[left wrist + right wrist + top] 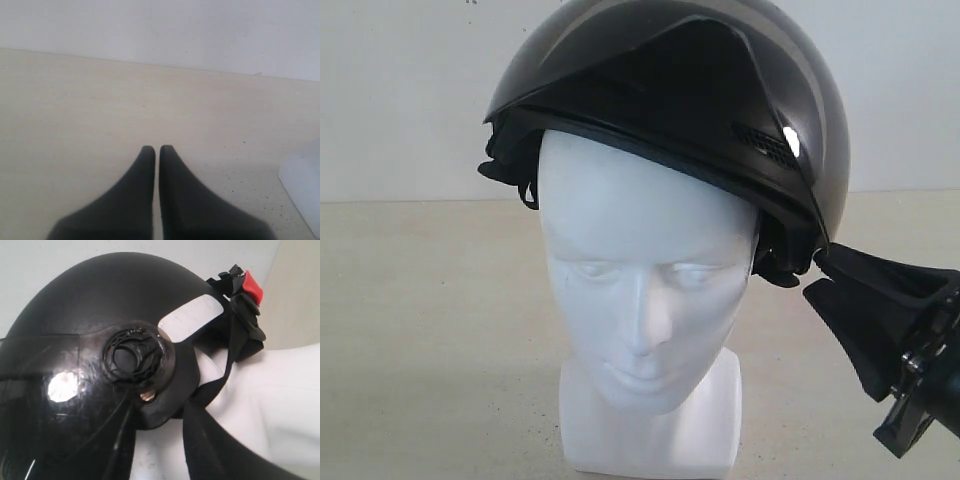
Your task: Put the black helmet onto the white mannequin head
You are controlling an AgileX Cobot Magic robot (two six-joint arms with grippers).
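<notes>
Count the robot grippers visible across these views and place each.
2. The right gripper sits by the black helmet, fingers apart; the left gripper, fingers together, is over the table.

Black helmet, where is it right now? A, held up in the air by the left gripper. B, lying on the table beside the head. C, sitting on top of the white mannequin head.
C: in the exterior view the black helmet sits on the crown of the white mannequin head, with its rim across the forehead.

Left gripper (156, 150) jaws together, right gripper (815, 272) jaws apart
</notes>
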